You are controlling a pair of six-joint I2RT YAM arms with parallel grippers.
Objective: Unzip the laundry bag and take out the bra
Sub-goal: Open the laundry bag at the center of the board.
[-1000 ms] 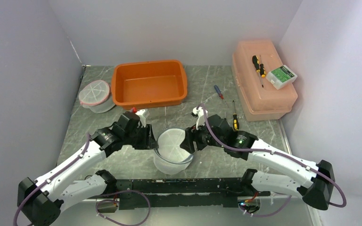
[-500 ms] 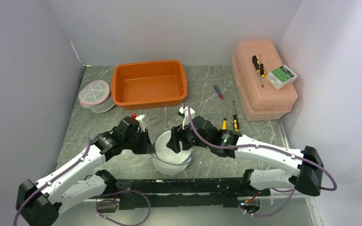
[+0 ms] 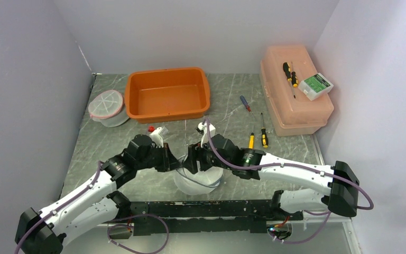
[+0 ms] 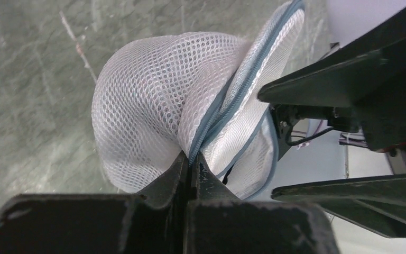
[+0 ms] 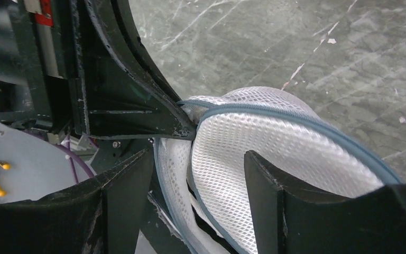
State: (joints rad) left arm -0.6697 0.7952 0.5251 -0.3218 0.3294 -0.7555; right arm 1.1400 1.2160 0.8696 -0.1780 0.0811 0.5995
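Note:
The laundry bag (image 3: 198,181) is a round white mesh pouch with a grey-blue zipper, lying at the table's near middle. My left gripper (image 3: 172,162) is shut on its zipper seam (image 4: 206,135), its fingertips (image 4: 181,165) pinched together there, and the mesh (image 4: 148,106) bulges beyond them. My right gripper (image 3: 192,159) is open and straddles the bag's upper rim: one finger (image 5: 129,193) stands left of it and the other rests over the mesh (image 5: 275,143). In the right wrist view the left gripper (image 5: 187,123) clamps the rim. The bra is hidden.
An orange tub (image 3: 168,94) stands behind the arms, with a second mesh bag (image 3: 106,106) to its left. A peach lidded box (image 3: 295,90) at the back right carries tools and a green-white pack (image 3: 315,85). Screwdrivers (image 3: 263,133) lie to the right of the grippers.
My left gripper closed onto the bag's zipper seam. The right arm swung left over the bag, and both grippers now meet above it. The bag has tilted and deformed.

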